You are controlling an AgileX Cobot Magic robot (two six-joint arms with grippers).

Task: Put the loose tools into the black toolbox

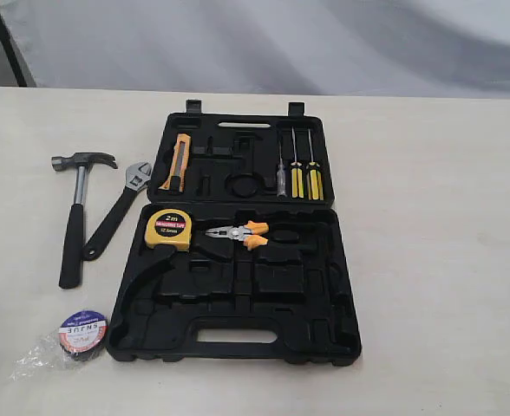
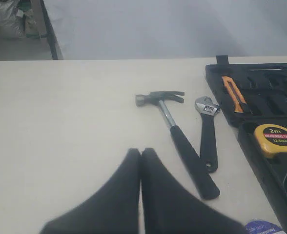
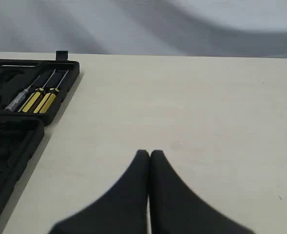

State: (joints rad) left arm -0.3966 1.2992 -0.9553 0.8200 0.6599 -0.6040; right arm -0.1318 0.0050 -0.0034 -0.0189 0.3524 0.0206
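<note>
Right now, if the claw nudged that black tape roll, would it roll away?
Probably not: the tape roll lies flat, label up, on the table. Its loose clear wrap looks slippery, so a pinch might catch only wrap.

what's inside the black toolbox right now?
Black toolbox base: yellow tape measure, orange-handled pliers. Lid: orange utility knife, three screwdrivers. Other recesses look empty. The moulding under the tape measure and pliers is covered.
</note>
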